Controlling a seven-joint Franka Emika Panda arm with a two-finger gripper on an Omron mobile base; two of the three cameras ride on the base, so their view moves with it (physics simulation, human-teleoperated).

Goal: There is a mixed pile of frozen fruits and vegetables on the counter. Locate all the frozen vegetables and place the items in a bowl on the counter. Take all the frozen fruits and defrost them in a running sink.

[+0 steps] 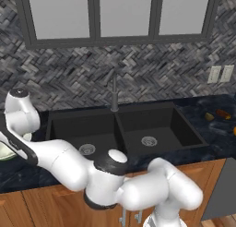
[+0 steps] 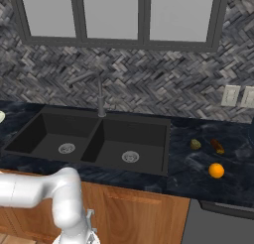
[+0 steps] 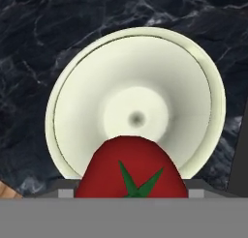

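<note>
Red round item (image 3: pixel 131 171) with green stem clasped between the jaws, hanging directly over the bowl (image 3: pixel 72 111). Bowl rests on the dark counter (image 3: pixel 38 48) beneath; nothing between them.

Left base view sits behind the arm on its left, facing forward and down at the sink (image 1: pixel 124 129) and worktop (image 1: pixel 216 124) from mid range. Right base view does the same from the right side. Both share the sink, faucet (image 2: pixel 99 94), tiled wall and the worktop stretch right of the basin. Hand view looks straight down, close over the bowl (image 3: pixel 72 101) on the worktop.
</note>
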